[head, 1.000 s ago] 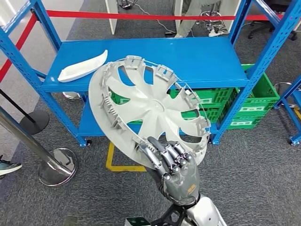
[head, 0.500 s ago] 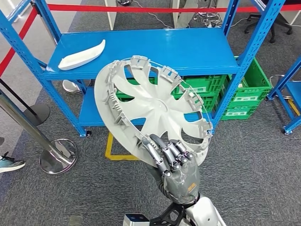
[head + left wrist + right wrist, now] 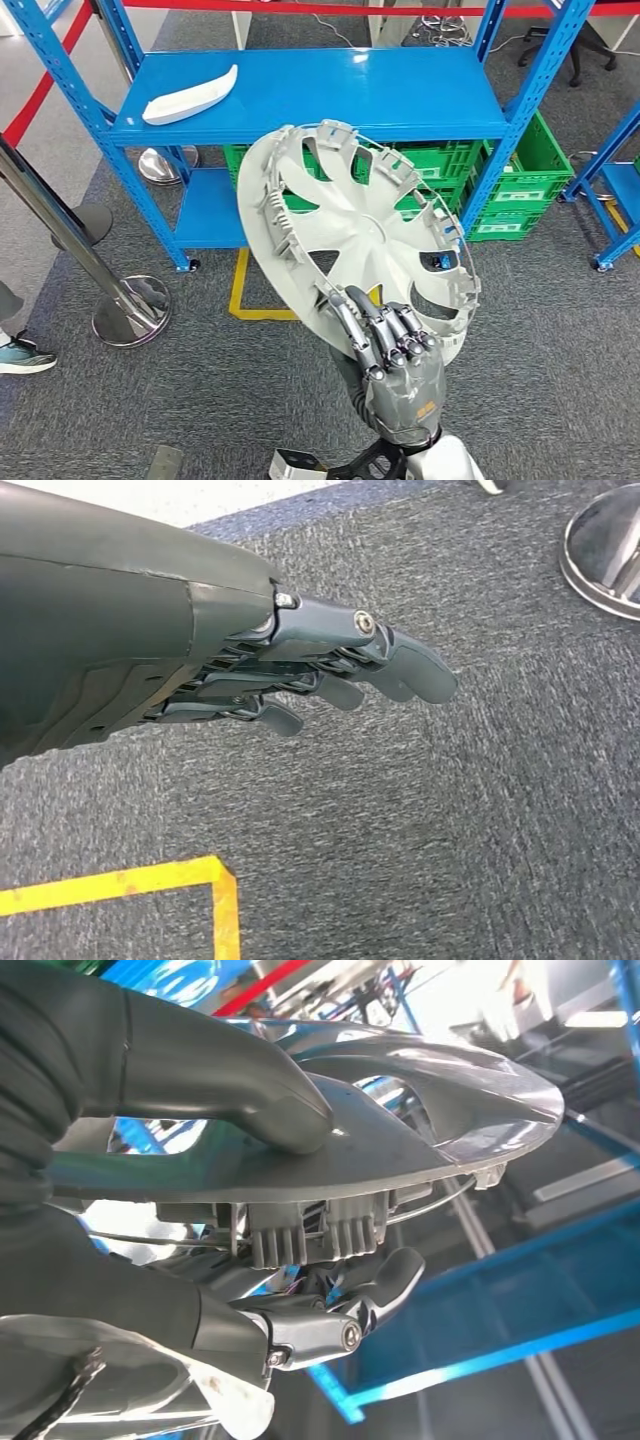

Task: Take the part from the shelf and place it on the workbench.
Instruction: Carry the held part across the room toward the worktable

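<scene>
A large silver hubcap (image 3: 355,230), seen from its ribbed back side, hangs tilted in front of the blue shelf (image 3: 324,95). My right hand (image 3: 396,365) grips its near rim, fingers curled over the edge. In the right wrist view the thumb presses on the hubcap's shiny face (image 3: 392,1130) while the fingers (image 3: 355,1310) clamp the clipped rim from the other side. My left hand (image 3: 317,675) hangs over grey carpet with its fingers straight, close together and holding nothing. A long white trim part (image 3: 190,96) lies on the shelf's top board at the left.
Green crates (image 3: 521,190) sit under and beside the shelf at the right. A chrome stanchion base (image 3: 132,310) with a slanted pole stands at the left, near a person's shoe (image 3: 26,355). Yellow floor tape (image 3: 253,300) marks the carpet. Red barrier tape (image 3: 362,10) runs behind.
The whole view has shifted: the shelf now sits higher and farther. The hubcap stays in my right hand and has moved right and lower in the picture.
</scene>
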Action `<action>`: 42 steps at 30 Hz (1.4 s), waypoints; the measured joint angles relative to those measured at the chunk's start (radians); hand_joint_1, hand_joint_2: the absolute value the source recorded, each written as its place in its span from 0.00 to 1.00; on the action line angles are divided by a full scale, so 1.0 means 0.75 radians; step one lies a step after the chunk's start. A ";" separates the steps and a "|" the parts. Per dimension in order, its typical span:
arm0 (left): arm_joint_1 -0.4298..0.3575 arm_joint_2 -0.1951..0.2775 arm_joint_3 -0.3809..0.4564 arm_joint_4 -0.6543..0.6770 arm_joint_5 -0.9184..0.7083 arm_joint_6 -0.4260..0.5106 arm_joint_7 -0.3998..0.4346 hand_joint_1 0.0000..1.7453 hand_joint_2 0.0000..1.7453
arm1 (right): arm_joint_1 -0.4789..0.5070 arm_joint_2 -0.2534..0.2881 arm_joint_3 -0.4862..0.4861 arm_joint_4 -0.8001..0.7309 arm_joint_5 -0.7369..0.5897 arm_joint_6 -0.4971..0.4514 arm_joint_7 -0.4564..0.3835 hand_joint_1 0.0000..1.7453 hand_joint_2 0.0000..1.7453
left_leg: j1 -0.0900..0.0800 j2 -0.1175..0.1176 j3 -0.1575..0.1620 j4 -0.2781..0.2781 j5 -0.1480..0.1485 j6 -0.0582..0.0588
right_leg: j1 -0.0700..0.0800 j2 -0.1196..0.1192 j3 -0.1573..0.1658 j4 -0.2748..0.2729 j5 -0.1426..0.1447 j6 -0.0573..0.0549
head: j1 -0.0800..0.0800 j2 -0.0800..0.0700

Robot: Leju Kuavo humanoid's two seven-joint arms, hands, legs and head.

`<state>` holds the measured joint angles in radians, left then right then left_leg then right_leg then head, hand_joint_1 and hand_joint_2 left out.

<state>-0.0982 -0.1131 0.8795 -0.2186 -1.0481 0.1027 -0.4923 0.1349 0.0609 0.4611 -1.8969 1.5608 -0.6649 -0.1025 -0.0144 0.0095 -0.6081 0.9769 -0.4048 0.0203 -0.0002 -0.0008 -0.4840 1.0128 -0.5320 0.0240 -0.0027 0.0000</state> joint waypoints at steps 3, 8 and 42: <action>-0.010 -0.003 -0.013 0.000 -0.013 0.001 0.009 0.00 1.00 | 0.015 -0.013 -0.003 -0.030 0.009 0.000 0.010 1.00 1.00 | 0.004 0.000 -0.018 0.002 0.027 -0.018 | 0.006 0.001 0.030 -0.073 -0.002 -0.019 | 0.001 0.000; -0.017 -0.008 -0.029 0.000 -0.029 0.002 0.015 0.00 1.00 | 0.037 -0.022 -0.010 -0.056 0.012 0.000 0.000 1.00 1.00 | 0.019 -0.008 -0.088 0.261 -0.206 -0.053 | 0.002 -0.009 -0.033 -0.074 0.057 -0.064 | -0.008 0.000; -0.081 -0.028 -0.124 -0.001 -0.096 0.014 0.094 0.00 1.00 | 0.237 0.000 -0.194 -0.241 0.013 0.000 -0.147 1.00 1.00 | 0.019 -0.007 -0.112 0.410 -0.219 -0.047 | 0.021 -0.008 -0.073 -0.048 0.067 -0.073 | -0.011 0.000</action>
<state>-0.1592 -0.1345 0.7864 -0.2190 -1.1199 0.1129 -0.4218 0.3129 0.0607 0.3159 -2.0780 1.5707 -0.6649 -0.2130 0.0000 0.0042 -0.6919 1.2843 -0.5691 -0.0148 0.0153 -0.0070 -0.5387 0.9767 -0.4816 -0.0304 -0.0109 0.0000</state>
